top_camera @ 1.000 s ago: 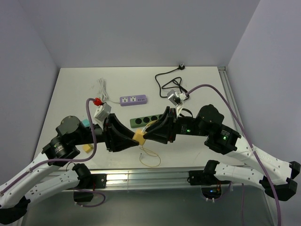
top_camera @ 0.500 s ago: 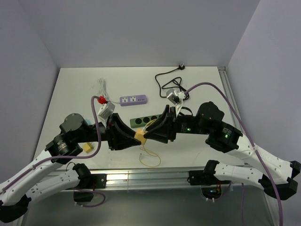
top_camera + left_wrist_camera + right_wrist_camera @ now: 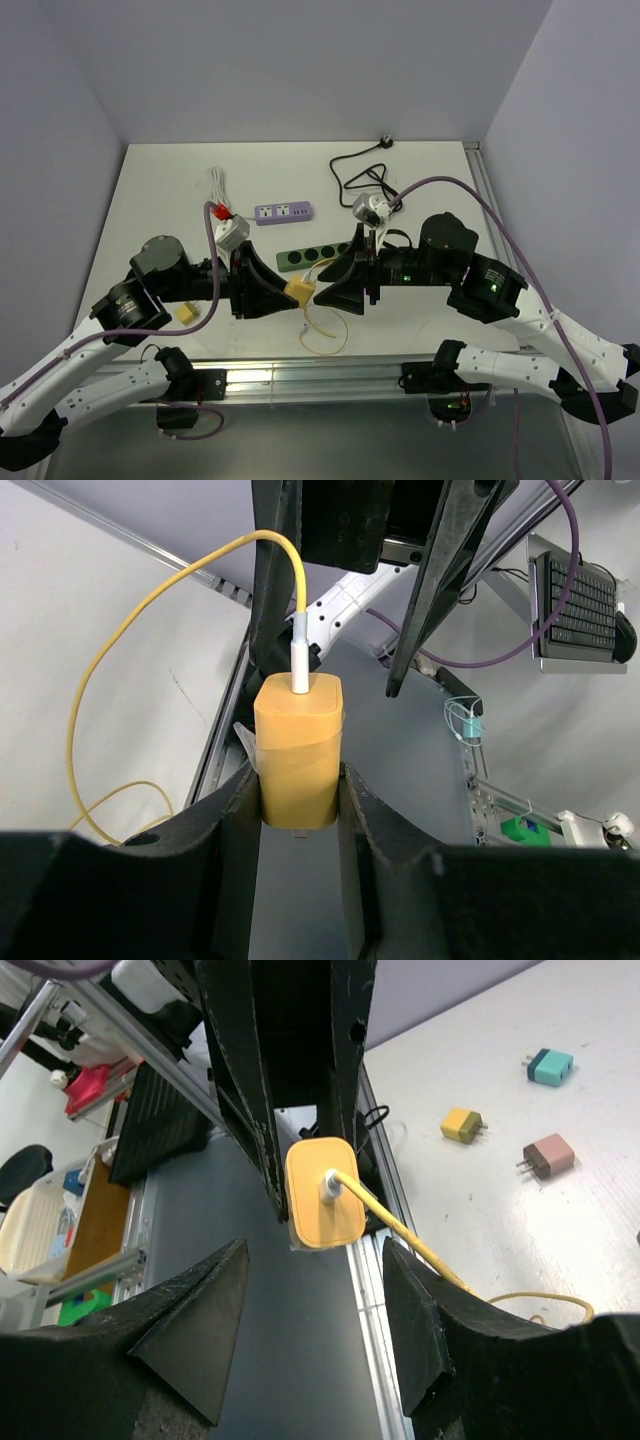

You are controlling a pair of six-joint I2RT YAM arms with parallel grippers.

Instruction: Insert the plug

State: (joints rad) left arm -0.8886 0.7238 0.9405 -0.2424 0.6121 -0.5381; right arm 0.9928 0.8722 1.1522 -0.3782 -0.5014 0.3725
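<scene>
White worktop [image 3: 150, 200], enclosed by pale lavender walls, carries all items. An aluminium rail [image 3: 320, 376] runs along its near edge, above the arm bases. Just beyond the rail, a loop of thin yellow cable [image 3: 322, 335] lies on the surface and rises to the yellow-orange rectangular charger plug [image 3: 298, 290].

The plug is held off the worktop, between the two claws and just in front of the power strips. The left claw [image 3: 283, 291] is clamped on it. In the left wrist view, the black fingers [image 3: 232, 830] press two opposite sides of the plug body. The white connector of the cable enters the face turned toward the right arm. The prongs are hidden behind the fingers, so their direction cannot be confirmed.

The right claw [image 3: 312, 1260] is spread wide. It faces the plug head-on and appears to stand just clear of it, gripping nothing.

Three loose adapters lie on the worktop beside the left arm:
- a small yellow two-pin plug [image 3: 462, 1124];
- a brown two-pin plug [image 3: 548, 1156];
- a teal-and-black plug [image 3: 551, 1065].

Behind the claws lies a dark green power strip with round sockets [image 3: 305, 256], partly covered by the right arm. Further back lies a purple power strip [image 3: 283, 212]. A bundled white cable [image 3: 217, 185] sits to its left. A coiled black cable [image 3: 352, 178] reaches toward the far edge.
</scene>
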